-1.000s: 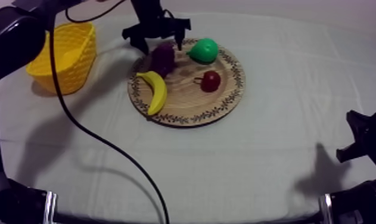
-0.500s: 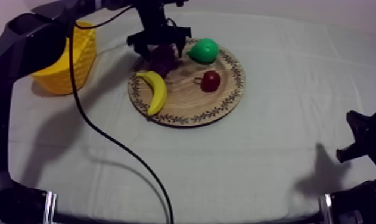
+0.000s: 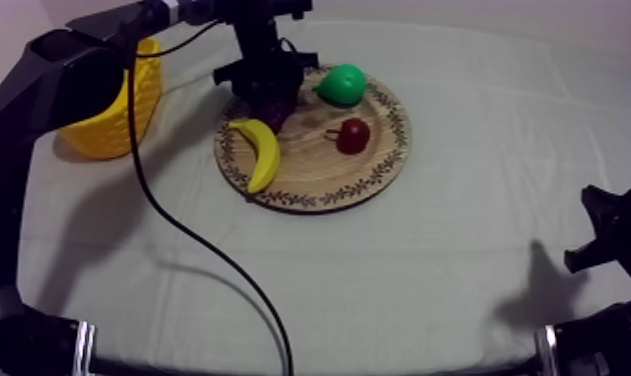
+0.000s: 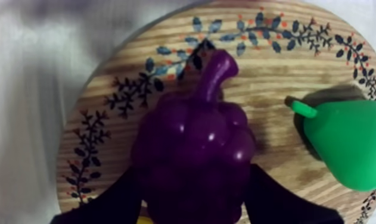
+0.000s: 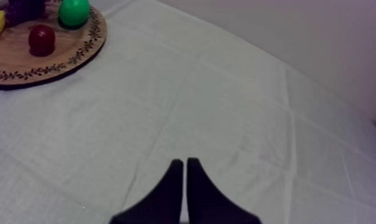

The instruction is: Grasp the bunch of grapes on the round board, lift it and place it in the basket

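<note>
My left pincer (image 4: 193, 179) stands over the round wooden board with a patterned rim (image 4: 267, 77), and its two black fingers (image 4: 109, 202) are closed in on the purple toy bunch of grapes (image 4: 193, 143), one finger against each flank. The bunch of grapes rests on the board between my fingers, with its curved stem pointing away from me towards the leafy rim. Just beside my pincer, on the far side of one finger, lies the green toy pear (image 4: 345, 143), on the same board and apart from the grapes.

From above, my left pincer (image 3: 267, 88) sits at the board's far edge. The curved yellow toy banana (image 3: 260, 150) lies on the near side of it, and the small red fruit (image 3: 353, 135) lies beyond the pear's side, nearer the board's middle. The yellow basket (image 3: 109, 120) stands on the grey-white cloth (image 5: 226, 107), off to the other side of my pincer, well apart from the board.

My right pincer (image 5: 184, 164) is far from the board, with its fingers lying together as a narrow wedge, gripping nothing.
</note>
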Controlling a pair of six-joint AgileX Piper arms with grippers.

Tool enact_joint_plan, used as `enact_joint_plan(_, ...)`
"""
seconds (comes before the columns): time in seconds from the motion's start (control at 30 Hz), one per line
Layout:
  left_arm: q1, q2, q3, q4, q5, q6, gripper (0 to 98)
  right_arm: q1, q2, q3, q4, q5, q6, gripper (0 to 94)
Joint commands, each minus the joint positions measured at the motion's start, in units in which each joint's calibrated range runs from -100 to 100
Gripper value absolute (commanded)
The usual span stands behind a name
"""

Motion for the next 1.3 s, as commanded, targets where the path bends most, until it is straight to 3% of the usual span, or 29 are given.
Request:
enact_joint_plan(0.0,-0.03,0.11,0.04,-0.18,0.07,-0.05,48.1,-0.01,0.00,0.00,-0.01,-0.01,-0.01,0.3)
enact_joint_plan(0.47,1.15,-15.60,9.27,-1.42,-0.14,-1.81,50.3,-0.01,0.00,0.00,-0.01,-0.01,-0.01,0.3)
enact_joint_plan(0.77,1.55,-28.36,17.49,-1.18,0.86,-1.72,50.6,-0.01,0.00,0.00,-0.01,-0.01,-0.01,0.3)
enact_joint_plan(1.27,-0.67,-33.93,22.72,-1.40,0.97,-1.90,51.6,-0.01,0.00,0.00,-0.01,-0.01,-0.01,0.3)
